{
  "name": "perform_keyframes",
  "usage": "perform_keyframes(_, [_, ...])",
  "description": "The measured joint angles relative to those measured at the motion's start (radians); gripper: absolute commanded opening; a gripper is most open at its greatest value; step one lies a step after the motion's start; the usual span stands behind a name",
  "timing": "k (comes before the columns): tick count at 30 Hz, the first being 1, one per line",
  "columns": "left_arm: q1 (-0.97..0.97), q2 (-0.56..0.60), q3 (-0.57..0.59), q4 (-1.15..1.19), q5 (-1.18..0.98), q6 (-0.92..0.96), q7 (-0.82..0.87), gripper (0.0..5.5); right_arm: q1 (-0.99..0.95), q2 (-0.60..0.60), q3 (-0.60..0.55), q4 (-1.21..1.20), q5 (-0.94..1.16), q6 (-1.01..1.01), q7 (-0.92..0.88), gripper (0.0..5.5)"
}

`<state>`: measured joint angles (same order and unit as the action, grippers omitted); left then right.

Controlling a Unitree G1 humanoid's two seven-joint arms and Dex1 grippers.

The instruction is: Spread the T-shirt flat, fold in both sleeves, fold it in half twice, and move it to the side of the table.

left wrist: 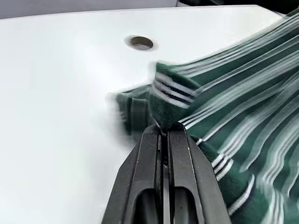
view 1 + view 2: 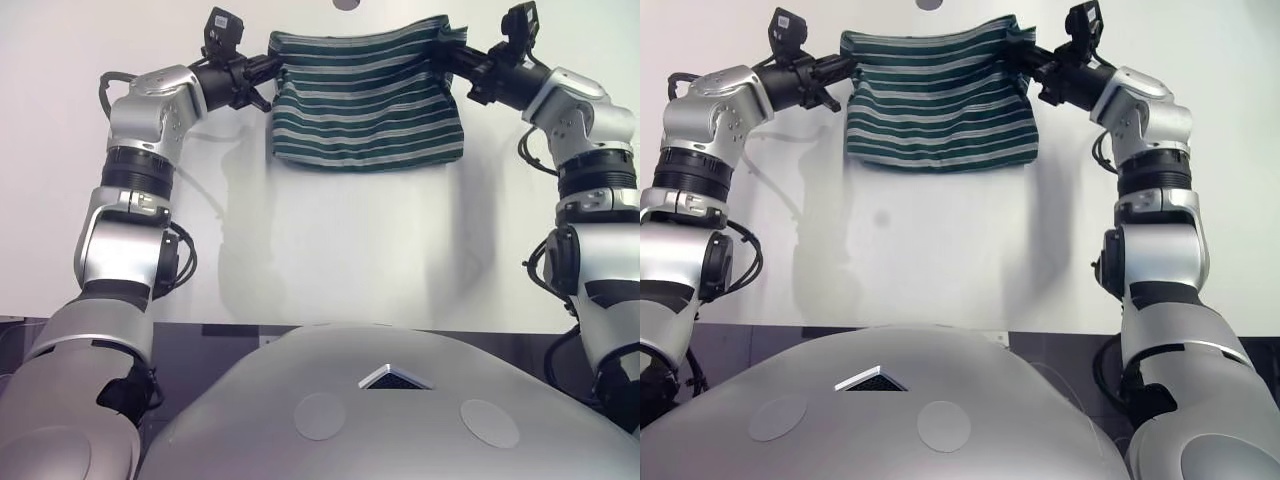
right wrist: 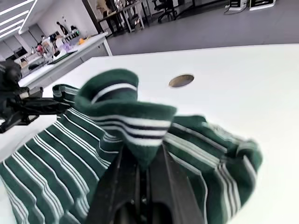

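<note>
**Striped shirt pinched at both far corners, far centre of the table**

You have the dark green T-shirt with thin white stripes (image 2: 365, 100) folded to a rough rectangle at the far middle of the white table (image 2: 330, 260). Its far edge is strung between the two grippers and sags slightly in the middle. Its near edge runs roughly straight across, left to right. Whether that near edge rests on the tabletop or hangs just above it, you cannot tell from the head views.

For room to move, the white tabletop runs wide from the shirt's near edge back to the table's near edge, and it extends left and right beyond both arms. Just beyond the shirt's far edge sits a small round metal-rimmed hole (image 3: 181, 80) in the tabletop, with the table's far edge a little past it.

Your left gripper (image 1: 162, 133) is at the shirt's far left corner. Its black fingers (image 1: 145, 154) are pressed almost together with a bunched fold of striped cloth clamped between the tips. Your right gripper (image 3: 142, 163) is at the far right corner, likewise clenched on a gathered peak of fabric that stands up over its fingertips.
</note>
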<state>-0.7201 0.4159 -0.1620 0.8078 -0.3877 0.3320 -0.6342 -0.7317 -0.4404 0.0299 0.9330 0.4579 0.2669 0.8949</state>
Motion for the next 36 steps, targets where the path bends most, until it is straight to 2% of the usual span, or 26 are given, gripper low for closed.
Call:
perform_keyframes(5, [-0.096,-0.091,0.069,0.224,0.071,-0.138,0.036,0.96,-0.060,0.042,-0.042,0.195,-0.095,-0.099,-0.070,1.03])
perform_keyframes(10, [-0.120,-0.141,0.112,0.316,0.131,-0.259,0.093,0.96,-0.060,0.060,-0.098,0.252,-0.141,-0.115,-0.147,1.03])
perform_keyframes(14, [-0.119,-0.117,0.102,0.343,0.271,-0.409,0.260,0.96,-0.061,0.055,-0.184,0.264,-0.140,-0.150,-0.229,1.03])
perform_keyframes(15, [-0.118,-0.099,0.092,0.340,0.301,-0.446,0.288,1.00,-0.061,0.054,-0.185,0.260,-0.147,-0.167,-0.232,0.84])
perform_keyframes(16, [-0.112,-0.082,0.086,0.324,0.324,-0.484,0.297,0.77,-0.060,0.054,-0.179,0.242,-0.160,-0.185,-0.224,0.65])
perform_keyframes(19, [-0.013,-0.087,0.028,0.066,0.311,-0.557,0.064,0.21,-0.037,0.069,-0.064,0.073,-0.235,-0.279,-0.044,0.03])
perform_keyframes(20, [0.055,-0.093,-0.046,-0.064,0.312,-0.555,-0.053,0.03,-0.014,0.069,-0.001,0.043,-0.299,-0.320,-0.003,0.00])
perform_keyframes(22, [0.182,-0.097,-0.197,-0.263,0.351,-0.492,-0.206,0.03,0.029,0.057,0.116,0.051,-0.440,-0.394,0.008,0.00])
perform_keyframes(24, [0.267,-0.082,-0.309,-0.359,0.447,-0.434,-0.255,0.03,0.040,0.012,0.198,0.085,-0.551,-0.467,-0.029,0.00])
perform_keyframes(26, [0.281,-0.046,-0.353,-0.421,0.514,-0.418,-0.254,0.03,0.032,-0.038,0.263,0.102,-0.639,-0.526,-0.055,0.00])
perform_keyframes(28, [0.303,0.000,-0.371,-0.493,0.547,-0.390,-0.274,0.03,0.063,-0.105,0.309,0.040,-0.664,-0.561,0.026,0.00])
perform_keyframes(30, [0.321,0.028,-0.364,-0.539,0.545,-0.383,-0.286,0.03,0.145,-0.166,0.299,-0.116,-0.583,-0.502,0.164,0.00])
perform_keyframes(32, [0.355,0.075,-0.348,-0.594,0.535,-0.378,-0.315,0.03,0.284,-0.202,0.253,-0.344,-0.415,-0.332,0.303,0.00])
perform_keyframes(34, [0.400,0.132,-0.319,-0.630,0.501,-0.375,-0.344,0.03,0.392,-0.164,0.158,-0.483,-0.252,-0.096,0.292,0.00])
perform_keyframes(36, [0.410,0.140,-0.308,-0.632,0.495,-0.376,-0.348,0.03,0.384,-0.106,0.074,-0.557,-0.155,0.042,0.206,0.00])
